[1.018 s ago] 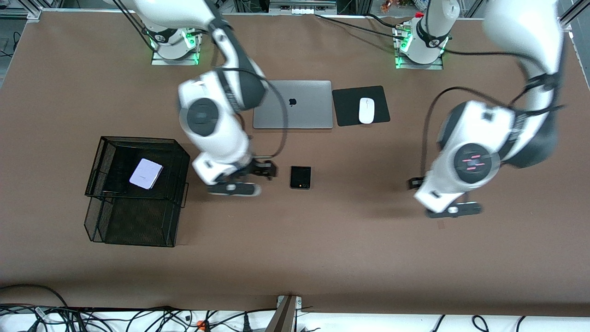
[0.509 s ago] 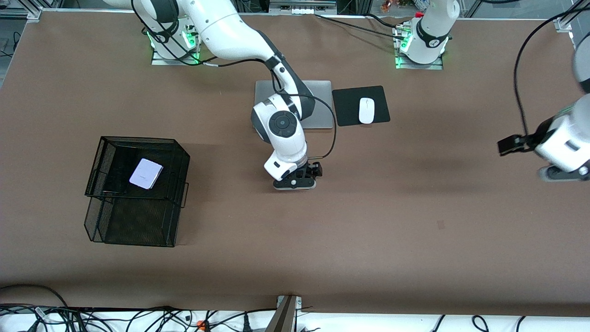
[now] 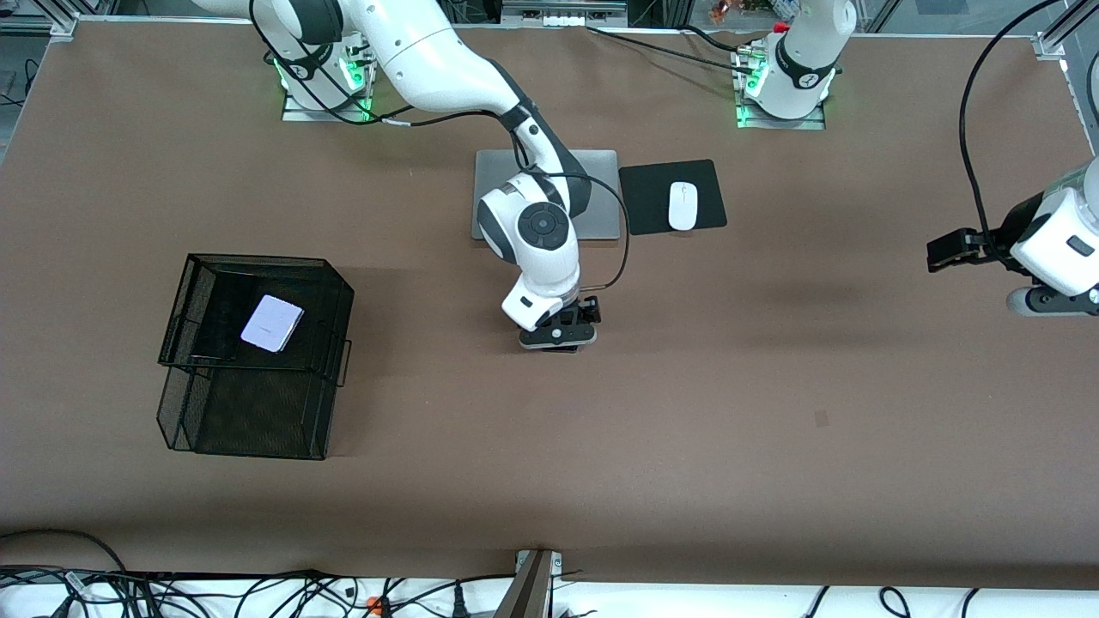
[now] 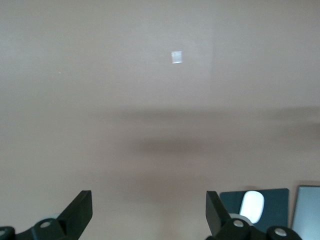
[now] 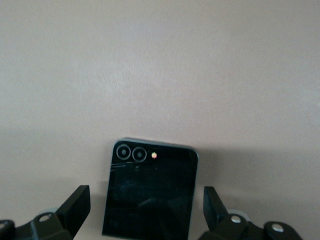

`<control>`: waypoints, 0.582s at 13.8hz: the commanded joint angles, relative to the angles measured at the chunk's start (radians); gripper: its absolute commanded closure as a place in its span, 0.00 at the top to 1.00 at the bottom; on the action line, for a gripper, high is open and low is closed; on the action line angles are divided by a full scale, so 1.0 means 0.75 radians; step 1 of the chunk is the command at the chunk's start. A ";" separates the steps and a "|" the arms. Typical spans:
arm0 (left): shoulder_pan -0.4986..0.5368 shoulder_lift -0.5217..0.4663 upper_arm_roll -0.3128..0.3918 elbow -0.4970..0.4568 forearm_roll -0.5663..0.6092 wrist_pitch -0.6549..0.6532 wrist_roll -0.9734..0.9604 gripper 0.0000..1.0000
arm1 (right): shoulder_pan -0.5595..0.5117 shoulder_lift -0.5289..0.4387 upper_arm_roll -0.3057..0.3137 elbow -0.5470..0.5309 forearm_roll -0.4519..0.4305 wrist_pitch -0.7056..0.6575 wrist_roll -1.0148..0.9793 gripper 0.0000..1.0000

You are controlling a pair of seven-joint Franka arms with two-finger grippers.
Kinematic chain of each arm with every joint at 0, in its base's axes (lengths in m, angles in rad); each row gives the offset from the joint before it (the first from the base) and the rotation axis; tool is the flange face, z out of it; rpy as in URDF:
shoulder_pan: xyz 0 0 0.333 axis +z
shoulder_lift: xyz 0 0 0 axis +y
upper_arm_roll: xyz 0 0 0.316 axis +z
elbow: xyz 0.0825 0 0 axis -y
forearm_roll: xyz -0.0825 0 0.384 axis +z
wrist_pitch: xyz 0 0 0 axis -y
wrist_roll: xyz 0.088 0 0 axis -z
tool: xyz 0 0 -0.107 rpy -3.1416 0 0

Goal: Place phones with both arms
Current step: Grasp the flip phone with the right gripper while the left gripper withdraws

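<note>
Right gripper point(image 5: 145, 212) open over small black phone point(image 5: 150, 190)

No readable text, label, brand name or number shows in any view; the lavender-white phone point(image 3: 272, 324) carries a faint mark, too small to make out.

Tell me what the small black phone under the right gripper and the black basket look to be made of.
The small black phone looks like glossy glass or plastic: its smooth dark face reflects faintly and two ringed lenses sit flush. The open right gripper straddles it. The black basket looks like matte wire mesh, since the table shows through its walls.
</note>
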 commanded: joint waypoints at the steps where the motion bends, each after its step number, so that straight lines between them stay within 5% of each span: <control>1: -0.020 -0.096 0.021 -0.061 -0.052 -0.013 0.028 1.00 | 0.028 0.008 -0.006 -0.014 -0.034 -0.005 0.028 1.00; 5: -0.208 -0.174 0.270 -0.081 -0.138 -0.058 0.127 1.00 | 0.030 0.031 -0.004 -0.028 -0.099 0.001 0.034 1.00; 8: -0.237 -0.208 0.303 -0.122 -0.148 -0.062 0.153 1.00 | 0.037 0.037 -0.004 -0.028 -0.101 0.002 0.037 0.99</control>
